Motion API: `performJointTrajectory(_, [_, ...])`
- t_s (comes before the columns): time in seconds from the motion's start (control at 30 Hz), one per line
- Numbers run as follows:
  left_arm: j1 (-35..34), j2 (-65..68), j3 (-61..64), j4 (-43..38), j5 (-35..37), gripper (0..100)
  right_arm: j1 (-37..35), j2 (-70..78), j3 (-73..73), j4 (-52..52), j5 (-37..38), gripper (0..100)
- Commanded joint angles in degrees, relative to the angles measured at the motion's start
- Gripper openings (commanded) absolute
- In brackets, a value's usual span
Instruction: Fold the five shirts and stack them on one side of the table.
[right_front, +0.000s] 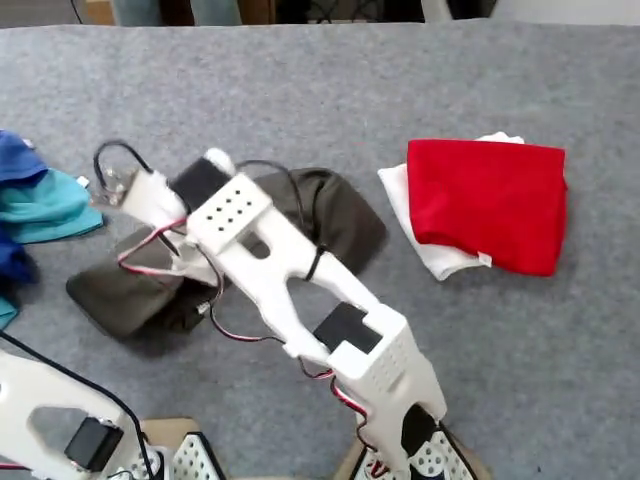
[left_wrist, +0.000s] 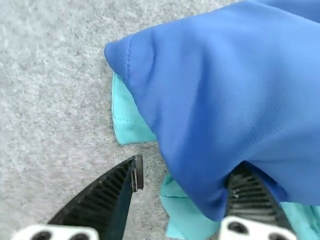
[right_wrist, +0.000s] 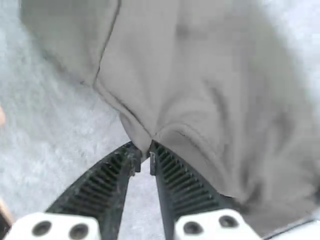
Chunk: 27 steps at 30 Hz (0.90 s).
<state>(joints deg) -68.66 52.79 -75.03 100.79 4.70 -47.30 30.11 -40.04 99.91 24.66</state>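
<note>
Right gripper (right_wrist: 144, 153) clamps grey shirt (right_wrist: 200, 90) hem, likely to fold it (left gripper (left_wrist: 187, 180) agape against blue shirt (left_wrist: 225, 100)).

Folded shirts (right_front: 487, 205) lie stacked at the table's (right_front: 300, 90) right, a spread shirt (right_front: 340, 215) mid-table, a heap (right_front: 35, 205) at its left edge.

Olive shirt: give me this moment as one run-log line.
right gripper: shut on olive shirt edge | left gripper: open at blue shirt over teal shirt | stack: red shirt on white shirt
</note>
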Motion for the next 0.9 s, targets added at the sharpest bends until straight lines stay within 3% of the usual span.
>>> performJointTrajectory(0.0, [-0.66,-1.23,-0.04,0.09,-3.34,28,1.41,-4.62,-6.9,1.32,-0.26,1.5])
performJointTrajectory(0.17, [-0.84,-1.23,-0.04,0.09,-6.33,28,3.78,-13.14,-3.38,1.23,0.09,1.5])
performJointTrajectory(0.3, [-0.57,-1.23,-0.04,0.09,-6.68,28,10.9,-16.31,-0.13,0.97,0.62,1.5])
performJointTrajectory(0.47, [0.57,-1.23,-0.04,0.09,-6.68,28,20.48,-14.37,4.09,0.88,9.32,1.5])
performJointTrajectory(0.7, [2.95,-1.23,-0.04,0.09,-6.51,28,23.82,-4.79,12.26,-3.16,16.44,2.0])
performJointTrajectory(0.87, [3.12,-1.23,-0.04,0.09,-6.42,28,23.65,0.57,12.79,-13.45,15.47,16.8])
